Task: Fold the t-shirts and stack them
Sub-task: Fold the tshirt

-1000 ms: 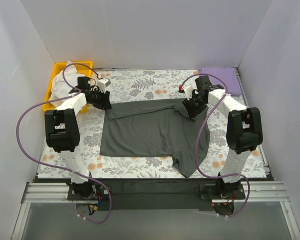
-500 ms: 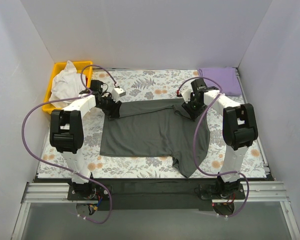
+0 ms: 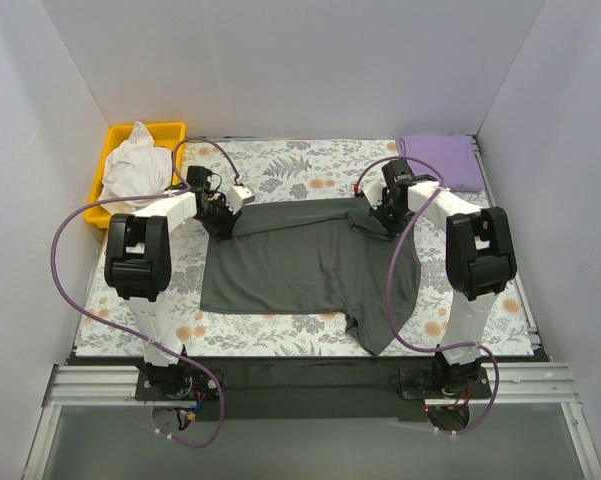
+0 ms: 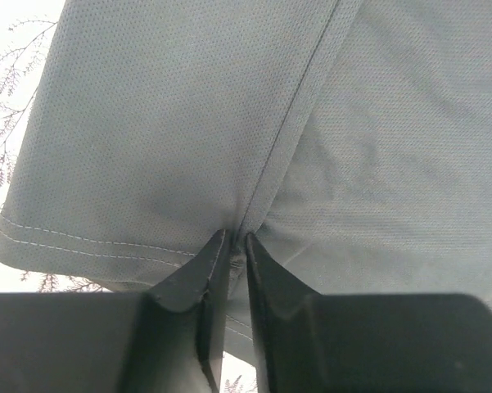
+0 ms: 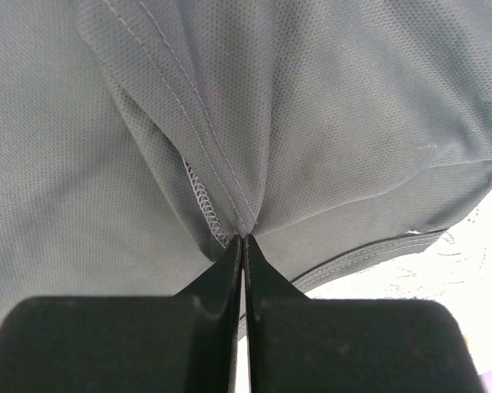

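The dark charcoal grey t-shirt [image 3: 300,255] lies spread on the floral tablecloth [image 3: 300,165], its lower right part trailing toward the near edge. My left gripper [image 3: 223,222] is shut on the shirt's far left corner; the left wrist view shows the cloth [image 4: 229,123] pinched along a seam between the fingertips [image 4: 211,258]. My right gripper [image 3: 377,216] is shut on the far right corner, with hemmed cloth [image 5: 254,123] pinched between the closed fingertips [image 5: 233,254]. The lavender purple t-shirt [image 3: 440,158] lies folded at the far right corner.
A yellow bin [image 3: 110,170] holding white cloth [image 3: 135,165] stands at the far left corner. White walls enclose the table on three sides. Purple cables loop from both arms.
Both grippers have moved down onto the grey shirt's far corners and closed on the cloth. The left wrist has swung right toward the shirt.
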{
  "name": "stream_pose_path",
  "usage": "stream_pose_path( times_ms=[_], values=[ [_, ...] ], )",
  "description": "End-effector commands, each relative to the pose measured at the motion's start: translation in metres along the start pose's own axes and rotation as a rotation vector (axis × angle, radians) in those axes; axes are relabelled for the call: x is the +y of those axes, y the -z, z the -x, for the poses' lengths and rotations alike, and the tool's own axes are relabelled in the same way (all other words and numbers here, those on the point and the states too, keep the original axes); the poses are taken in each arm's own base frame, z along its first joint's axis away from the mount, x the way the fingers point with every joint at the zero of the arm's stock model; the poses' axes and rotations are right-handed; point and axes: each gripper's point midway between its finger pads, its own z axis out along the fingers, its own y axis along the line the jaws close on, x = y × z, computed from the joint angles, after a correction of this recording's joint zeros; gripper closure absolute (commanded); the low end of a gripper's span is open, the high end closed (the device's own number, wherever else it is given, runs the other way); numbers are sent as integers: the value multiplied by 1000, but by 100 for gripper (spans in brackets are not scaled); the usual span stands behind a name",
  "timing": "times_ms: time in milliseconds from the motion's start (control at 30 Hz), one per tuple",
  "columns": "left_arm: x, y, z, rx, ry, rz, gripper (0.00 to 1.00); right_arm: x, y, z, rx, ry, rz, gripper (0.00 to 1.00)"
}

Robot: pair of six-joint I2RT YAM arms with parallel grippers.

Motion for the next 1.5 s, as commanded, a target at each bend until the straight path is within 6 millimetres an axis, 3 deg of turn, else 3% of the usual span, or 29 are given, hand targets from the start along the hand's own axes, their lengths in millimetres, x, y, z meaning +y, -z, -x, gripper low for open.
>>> stream_pose_path(
  times_ms=[0, 200, 400, 733, 1033, 1267, 1467],
  values=[
    [6, 9, 3, 2, -39, 39, 90, -2, 8, 1, -11, 11, -24, 99],
    [10, 19, 11, -7, -44, 69, 84, -2, 26, 5, -43, 21, -37, 99],
    [12, 22, 8, 11, -67, 78, 100, 0, 33, 3, -37, 25, -29, 99],
    [16, 36, 14, 6, -104, 116, 100, 8, 36, -16, 8, 38, -21, 99],
    [17, 40, 14, 13, -115, 124, 100, 6, 50, -7, -26, 32, -24, 99],
    [8, 42, 10, 27, -122, 90, 100, 14, 45, -20, 3, 39, -3, 99],
    [-2, 42, 2, 52, -104, 59, 100, 13, 37, -19, 19, 24, 5, 99]
  ],
)
